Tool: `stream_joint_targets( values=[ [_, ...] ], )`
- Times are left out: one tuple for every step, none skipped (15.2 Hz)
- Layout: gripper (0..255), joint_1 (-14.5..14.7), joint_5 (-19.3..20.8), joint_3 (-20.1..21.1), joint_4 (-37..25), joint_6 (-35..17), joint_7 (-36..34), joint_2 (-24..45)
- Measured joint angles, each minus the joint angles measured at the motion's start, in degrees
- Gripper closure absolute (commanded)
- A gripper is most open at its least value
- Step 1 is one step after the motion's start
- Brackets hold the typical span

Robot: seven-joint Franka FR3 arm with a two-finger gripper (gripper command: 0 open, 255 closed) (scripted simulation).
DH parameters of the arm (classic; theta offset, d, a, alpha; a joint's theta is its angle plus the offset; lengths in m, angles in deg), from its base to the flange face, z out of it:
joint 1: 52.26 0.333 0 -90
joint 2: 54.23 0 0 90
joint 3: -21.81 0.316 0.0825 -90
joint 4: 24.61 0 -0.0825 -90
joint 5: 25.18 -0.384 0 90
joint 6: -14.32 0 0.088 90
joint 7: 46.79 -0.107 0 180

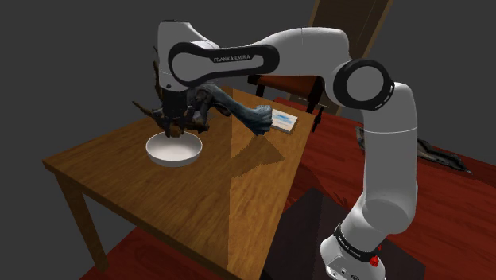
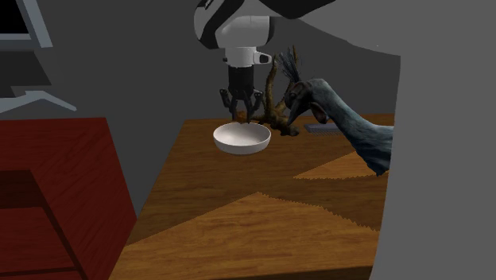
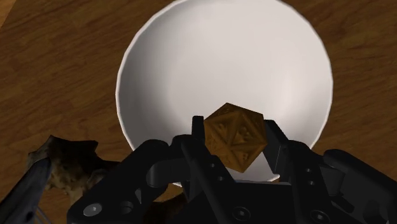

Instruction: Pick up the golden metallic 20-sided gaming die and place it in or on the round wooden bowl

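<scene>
A wooden worktop (image 1: 199, 199) is carrying a round white bowl (image 3: 222, 51). The gripper (image 2: 239, 115) is hovering just above the bowl, its fingers clasping the brownish-gold die (image 3: 234, 135). The pickup looks done; only the release into the bowl is remaining.

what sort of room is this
Likely a dining area in a house: a wooden table, a wooden chair behind it and a dark red floor. The claw grips a brown die over a white bowl.
</scene>
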Motion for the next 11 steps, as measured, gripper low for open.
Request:
stream_joint_targets(
  values=[
    [255, -0.05, 0.06, -0.04, 0.46, -0.54, -0.05, 0.10],
    [255, -0.16, 0.18, -0.13, 1.18, -1.41, -0.05, 0.28],
    [255, -0.18, 0.28, -0.19, 1.67, -2.03, -0.15, 0.44],
    [255, -0.32, 0.27, -0.17, 2.85, -2.97, -0.30, 0.22],
    [255, -0.31, 0.41, -0.25, 3.16, -3.54, -0.35, 0.49],
    [255, -0.29, 0.56, -0.34, 3.43, -4.07, -0.41, 0.79],
    [255, -0.36, 0.58, -0.37, 3.80, -4.43, -0.43, 0.80],
    [255, -0.35, 0.61, -0.38, 3.92, -4.59, -0.47, 0.83],
    [255, -0.34, 0.63, -0.38, 3.97, -4.66, -0.49, 0.85],
    [255, -0.34, 0.63, -0.38, 4.00, -4.70, -0.49, 0.85],
    [255, -0.34, 0.64, -0.38, 4.01, -4.72, -0.50, 0.86]
  ],
)
